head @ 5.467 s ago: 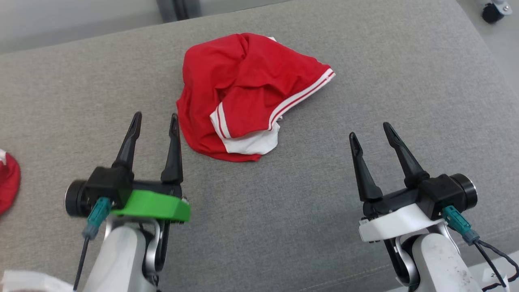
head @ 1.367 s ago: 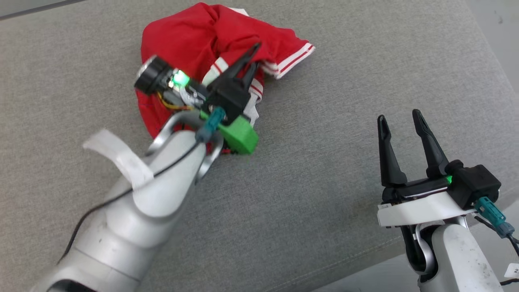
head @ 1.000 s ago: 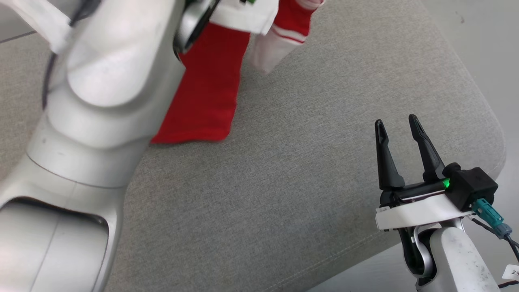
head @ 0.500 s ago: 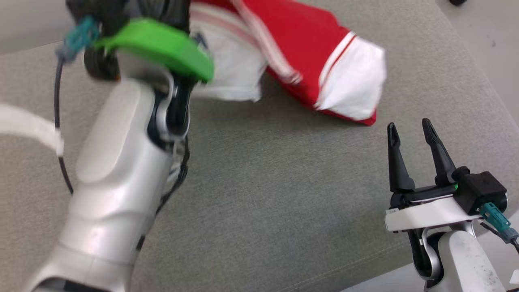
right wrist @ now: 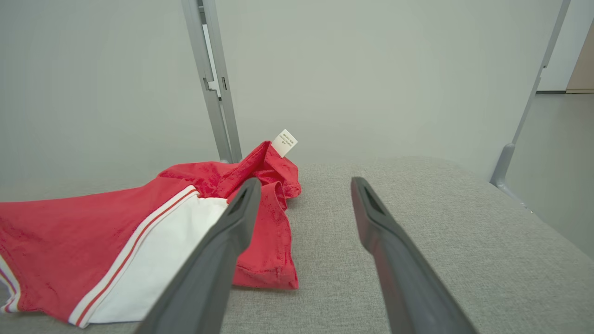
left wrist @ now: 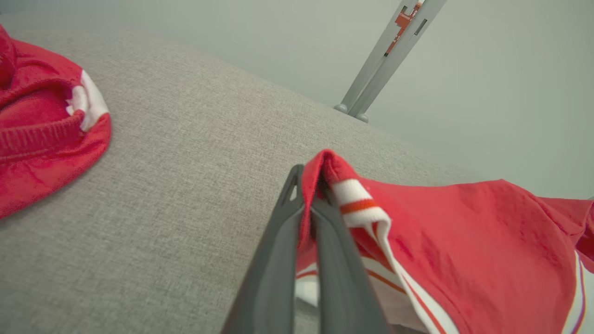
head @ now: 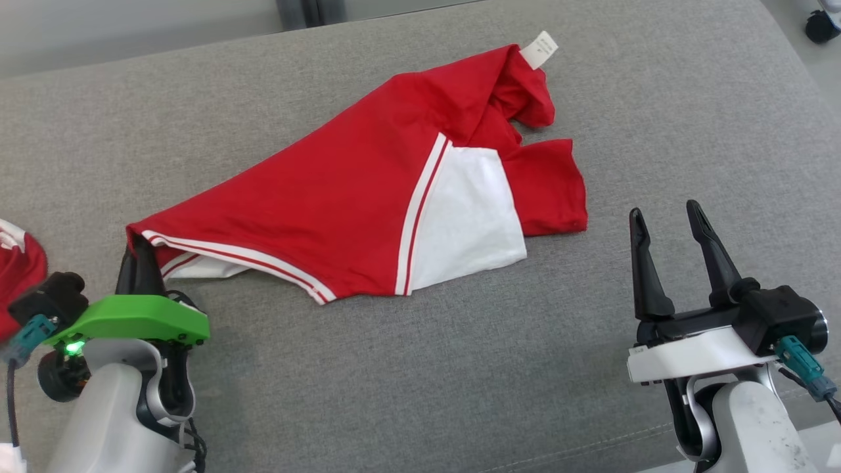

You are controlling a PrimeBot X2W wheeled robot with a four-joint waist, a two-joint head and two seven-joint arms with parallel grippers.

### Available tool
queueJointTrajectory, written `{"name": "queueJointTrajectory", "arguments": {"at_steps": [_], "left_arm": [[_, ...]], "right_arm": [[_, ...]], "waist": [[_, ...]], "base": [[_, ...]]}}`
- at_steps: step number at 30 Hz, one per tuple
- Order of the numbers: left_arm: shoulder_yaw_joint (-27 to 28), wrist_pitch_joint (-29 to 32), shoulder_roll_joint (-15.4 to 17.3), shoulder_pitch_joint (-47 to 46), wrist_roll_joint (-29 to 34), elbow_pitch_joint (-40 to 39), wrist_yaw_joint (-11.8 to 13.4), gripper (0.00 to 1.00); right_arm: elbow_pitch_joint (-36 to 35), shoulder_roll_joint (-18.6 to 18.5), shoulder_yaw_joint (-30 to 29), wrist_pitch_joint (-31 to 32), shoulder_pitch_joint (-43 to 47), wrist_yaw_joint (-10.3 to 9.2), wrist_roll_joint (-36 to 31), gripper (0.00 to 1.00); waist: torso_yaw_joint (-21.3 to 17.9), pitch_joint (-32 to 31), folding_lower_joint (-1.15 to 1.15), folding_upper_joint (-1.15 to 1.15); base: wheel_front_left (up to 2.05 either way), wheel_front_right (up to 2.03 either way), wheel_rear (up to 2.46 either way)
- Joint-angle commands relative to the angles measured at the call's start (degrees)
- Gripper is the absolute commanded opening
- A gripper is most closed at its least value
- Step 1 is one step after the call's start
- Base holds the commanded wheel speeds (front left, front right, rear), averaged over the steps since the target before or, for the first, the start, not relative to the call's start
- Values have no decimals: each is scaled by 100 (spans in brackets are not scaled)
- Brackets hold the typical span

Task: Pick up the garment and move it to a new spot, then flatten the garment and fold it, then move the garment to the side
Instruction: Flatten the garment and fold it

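Across the grey cushion [head: 420, 368] the garment [head: 341, 197] - bunched up seconds ago - now stretches from eight o'clock to one. Soft, light cloth that will likely sag, best held by hems or corners. The left gripper [head: 139, 266] pinches its striped corner at eight; the right gripper [head: 663, 210], fingers apart, waits at four.

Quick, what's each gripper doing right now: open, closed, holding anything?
Left gripper: jaws closed on the striped hem corner of the red garment.
Right gripper: jaws open, holding nothing, clear of the red garment.
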Motion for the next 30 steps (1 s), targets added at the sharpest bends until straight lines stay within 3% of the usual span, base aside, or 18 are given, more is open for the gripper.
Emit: {"name": "queueJointTrajectory", "arguments": {"at_steps": [1, 10, 12, 13, 19, 24, 30], "left_arm": [[119, -30, 96, 81, 209, -98, -10, 0], [560, -27, 257, -40, 1562, -457, 119, 0], [609, -27, 209, -47, 1796, -421, 118, 51], [637, -28, 186, -55, 1908, -406, 138, 100], [795, -22, 28, 229, 2638, -610, 372, 100], [602, -20, -148, 639, 3640, -1425, 667, 100], [-480, -19, -424, 853, 4346, -1645, 83, 100]], "right_arm": [[5, -10, -6, -1, 71, -8, -61, 100], [-4, -12, 67, -1, 2, -8, -156, 100], [16, -10, 101, -1, 11, -8, -176, 100], [22, -11, 110, -1, 14, -8, -171, 100], [47, -11, 142, -1, 53, -8, -186, 100], [48, -10, 117, -1, 96, -8, -192, 100], [53, -11, 165, -1, 51, -8, -197, 100]], "waist": [[93, -36, 0, 0], [216, -28, 0, 0], [226, -23, 0, 0], [228, -21, 0, 0], [241, -36, 0, 0], [293, -49, 0, 0], [339, 8, 0, 0]], "base": [[0, 0, 0], [0, 0, 0], [0, 0, 0], [0, 0, 0], [0, 0, 0], [0, 0, 0], [0, 0, 0]]}}
